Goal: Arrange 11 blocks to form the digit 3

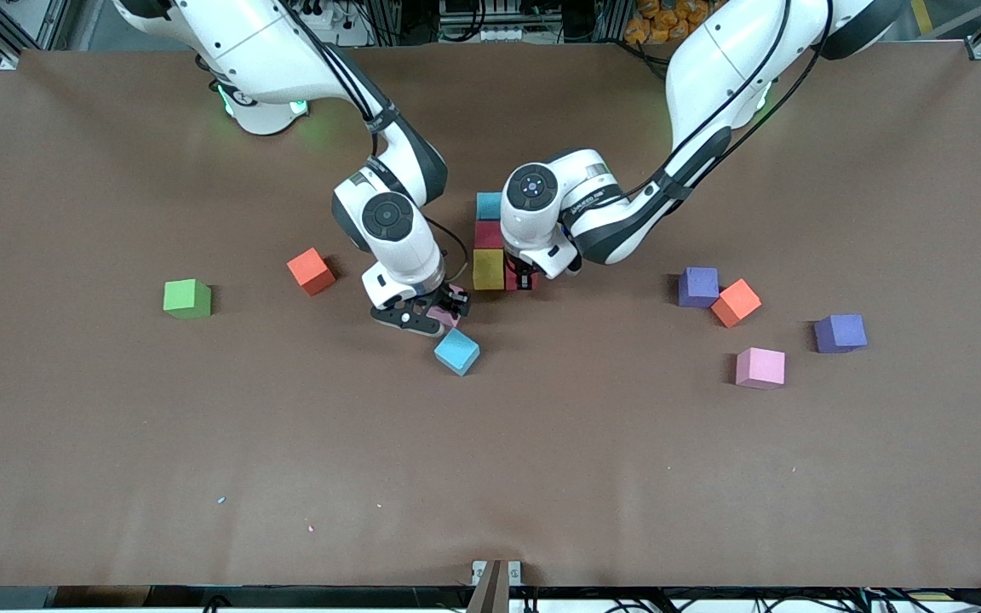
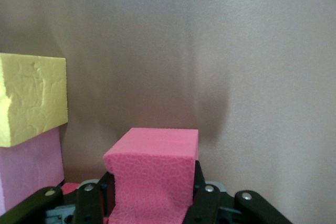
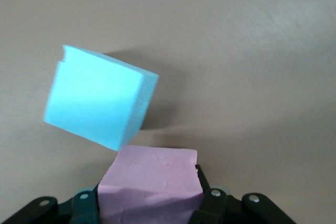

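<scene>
1. The digit 3 (image 1: 490, 247) is only begun: a short column at mid-table of a cyan block (image 1: 488, 205), a dark red one and a yellow block (image 1: 488, 269), touching in line.
2. The left gripper (image 1: 527, 279) sits low at the yellow block's 3 o'clock, fingers pinched on a hot-pink block (image 2: 153, 174); I judge it is seating this cube as the start of a bar.
3. The right gripper (image 1: 442, 312), at about 7 o'clock from the column, has its fingers closed on a pale pink block (image 3: 150, 184), with a loose cyan block (image 1: 457, 351) touching its corner.
4. Next move, likely: lift the pale pink cube cleanly without dragging its cyan neighbour.
5. All cubes are matte foam, faintly pebbled and sharp-edged; the hot-pink one dents under the grip.
6. Spare blocks lie loose on the brown table (image 1: 201, 443).
</scene>
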Controlling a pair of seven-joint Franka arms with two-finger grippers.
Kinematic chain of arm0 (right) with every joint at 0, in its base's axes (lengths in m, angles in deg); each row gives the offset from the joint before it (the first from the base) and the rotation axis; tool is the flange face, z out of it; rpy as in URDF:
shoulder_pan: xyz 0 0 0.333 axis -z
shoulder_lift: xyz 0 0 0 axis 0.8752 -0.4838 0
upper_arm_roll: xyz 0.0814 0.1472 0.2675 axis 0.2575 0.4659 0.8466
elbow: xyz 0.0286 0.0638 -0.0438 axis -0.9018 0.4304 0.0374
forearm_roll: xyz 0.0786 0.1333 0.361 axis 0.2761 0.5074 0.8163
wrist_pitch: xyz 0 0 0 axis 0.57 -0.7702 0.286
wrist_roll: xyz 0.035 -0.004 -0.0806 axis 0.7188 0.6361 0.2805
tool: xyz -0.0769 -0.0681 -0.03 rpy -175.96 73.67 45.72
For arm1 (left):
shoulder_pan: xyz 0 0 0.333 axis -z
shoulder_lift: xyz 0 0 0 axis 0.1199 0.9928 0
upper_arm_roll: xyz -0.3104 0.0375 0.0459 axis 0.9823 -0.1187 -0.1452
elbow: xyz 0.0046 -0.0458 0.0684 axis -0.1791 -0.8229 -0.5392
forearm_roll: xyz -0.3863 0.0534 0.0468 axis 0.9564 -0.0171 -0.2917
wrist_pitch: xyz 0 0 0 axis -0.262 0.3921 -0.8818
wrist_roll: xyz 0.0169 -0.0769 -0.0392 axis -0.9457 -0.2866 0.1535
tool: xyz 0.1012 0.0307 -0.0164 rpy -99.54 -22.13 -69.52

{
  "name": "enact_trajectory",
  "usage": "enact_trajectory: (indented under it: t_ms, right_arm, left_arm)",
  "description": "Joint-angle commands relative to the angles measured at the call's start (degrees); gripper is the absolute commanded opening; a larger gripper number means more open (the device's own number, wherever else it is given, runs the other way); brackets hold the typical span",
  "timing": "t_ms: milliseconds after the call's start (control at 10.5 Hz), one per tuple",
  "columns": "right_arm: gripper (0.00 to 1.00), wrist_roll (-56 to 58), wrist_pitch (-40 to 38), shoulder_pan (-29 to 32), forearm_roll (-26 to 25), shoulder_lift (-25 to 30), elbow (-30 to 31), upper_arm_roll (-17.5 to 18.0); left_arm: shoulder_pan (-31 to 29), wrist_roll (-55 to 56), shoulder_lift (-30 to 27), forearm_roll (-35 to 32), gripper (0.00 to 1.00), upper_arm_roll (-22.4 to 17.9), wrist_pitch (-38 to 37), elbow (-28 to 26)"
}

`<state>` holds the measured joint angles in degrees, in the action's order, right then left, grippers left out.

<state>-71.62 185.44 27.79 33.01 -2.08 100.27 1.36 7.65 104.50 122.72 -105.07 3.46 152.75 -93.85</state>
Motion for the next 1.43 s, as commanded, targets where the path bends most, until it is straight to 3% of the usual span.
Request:
enact_trajectory:
  t_ms: [0, 95, 190, 286, 381, 476, 952, 1237, 1333]
  right_arm:
    - [0.0, 4.7, -0.5, 0.7, -0.7, -3.3, -6.2, 0.1]
    - [0.0, 6.1, -0.5, 0.8, -0.8, -5.3, -8.4, -0.2]
    - [0.0, 8.2, -0.5, 0.9, -0.9, -5.9, -9.3, -0.4]
    - [0.0, 10.5, -0.5, 1.2, -0.9, -6.0, -9.8, -0.5]
    - [0.0, 14.0, -0.5, 1.5, -0.9, -6.2, -10.1, -0.6]
    - [0.0, 16.0, -0.5, 1.5, -0.9, -6.5, -10.4, -0.9]
    - [0.0, 15.0, -9.0, -0.1, -0.6, -6.4, -13.0, -0.7]
    - [0.0, 11.9, -9.0, -1.5, -0.4, -6.5, -12.8, -0.6]
    - [0.0, 11.7, -9.0, -1.7, -0.4, -6.5, -12.5, -0.6]
  left_arm:
    - [1.0, 0.2, 0.9, 1.4, 0.12, -0.7, -0.4, 1.8]
    - [1.0, 0.2, 0.9, 1.4, 0.19, -0.7, -0.4, 1.8]
    - [1.0, 0.2, 0.9, 1.4, 0.33, -0.7, -0.4, 1.8]
    - [1.0, 0.2, 0.9, 1.3, 0.53, -0.7, -0.4, 1.8]
    - [1.0, -0.1, 0.8, 1.2, 0.91, -0.7, -0.4, 1.8]
    - [0.9, -0.2, 0.7, 1.3, 1.0, -0.7, -0.4, 1.8]
    - [0.4, -1.8, -2.1, 1.0, 1.0, -0.1, -2.3, 1.4]
    - [-2.4, -3.6, -6.1, 1.4, 1.0, 3.7, -7.8, 0.0]
    - [-6.6, -4.5, -7.0, 1.4, 1.0, 7.3, -7.9, -1.4]
